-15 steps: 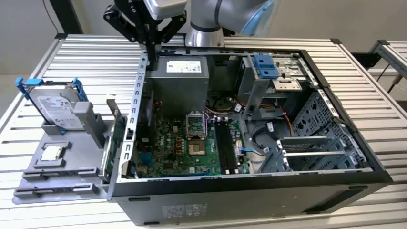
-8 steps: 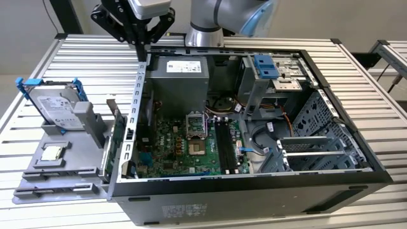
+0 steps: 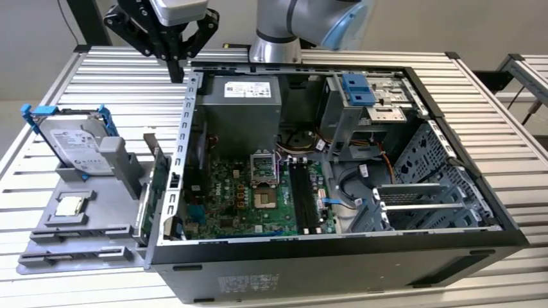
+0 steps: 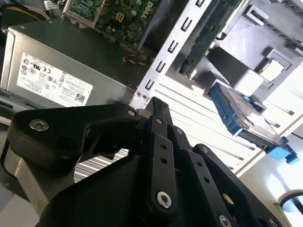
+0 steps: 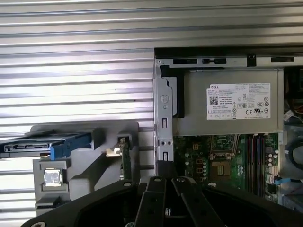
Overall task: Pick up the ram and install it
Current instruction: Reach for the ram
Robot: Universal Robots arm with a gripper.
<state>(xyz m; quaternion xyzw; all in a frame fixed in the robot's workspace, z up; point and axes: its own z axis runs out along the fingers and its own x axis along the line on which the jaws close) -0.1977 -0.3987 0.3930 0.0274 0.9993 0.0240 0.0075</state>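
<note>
The ram (image 3: 156,186) is a thin dark green stick standing on edge in the grey fixture (image 3: 86,240), just outside the open computer case's wall (image 3: 185,128) on the exterior view's left. In both wrist views it appears edge-on (image 5: 126,160) (image 4: 208,35). My gripper (image 3: 177,74) hangs shut and holds nothing, above the case's far corner and beyond the ram's far end. Its black fingers (image 5: 164,168) (image 4: 155,103) meet at the tips. The memory slots (image 3: 301,186) (image 5: 253,161) lie on the motherboard inside the case.
A silver hard drive in blue brackets (image 3: 77,147) and a small square processor chip (image 3: 70,205) sit on the same fixture. Inside the case are the power supply (image 3: 244,96), the drive cage (image 3: 368,96) and cables. The slatted metal table (image 3: 111,77) surrounds it all.
</note>
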